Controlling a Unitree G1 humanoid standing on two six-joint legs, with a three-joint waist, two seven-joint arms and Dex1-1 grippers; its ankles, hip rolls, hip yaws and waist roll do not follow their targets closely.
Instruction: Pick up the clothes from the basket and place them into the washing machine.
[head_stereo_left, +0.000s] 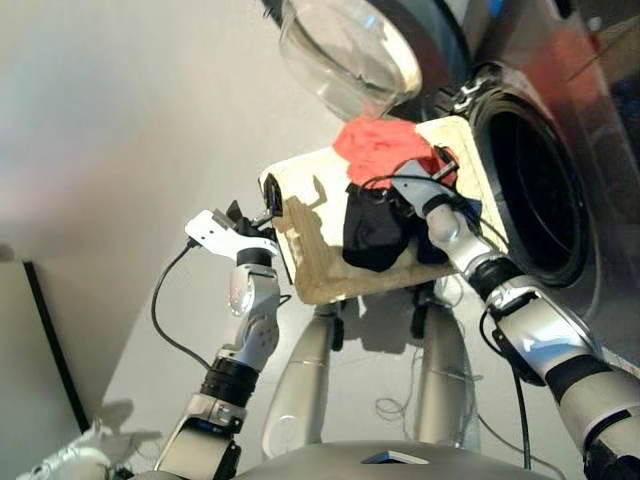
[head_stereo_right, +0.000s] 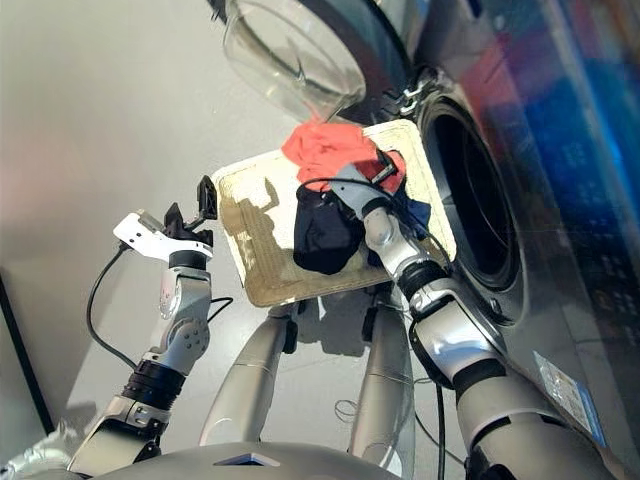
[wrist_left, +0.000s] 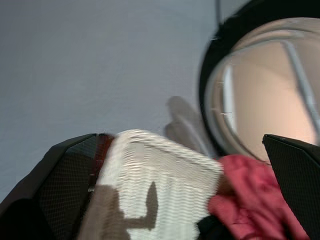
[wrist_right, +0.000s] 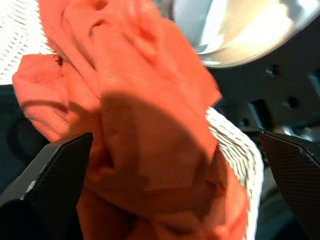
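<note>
The basket (head_stereo_left: 305, 262), a cream woven tray, sits in front of the washing machine (head_stereo_left: 590, 120), beside its open drum mouth (head_stereo_left: 530, 195). In it lie the clothes: a coral-red one (head_stereo_left: 375, 145) at the far end, a black one (head_stereo_left: 372, 232) in the middle and a dark navy one (head_stereo_left: 470, 210) mostly hidden under my right arm. My right gripper (head_stereo_left: 441, 166) is open, its fingers (wrist_right: 55, 175) on either side of the coral-red garment (wrist_right: 145, 115). My left gripper (head_stereo_left: 262, 207) is open at the basket's left corner (wrist_left: 150, 175).
The round glass door (head_stereo_left: 345, 50) hangs open above the basket's far end, close to the coral-red garment. Grey floor spreads to the left. A black cable (head_stereo_left: 165, 310) trails from my left wrist.
</note>
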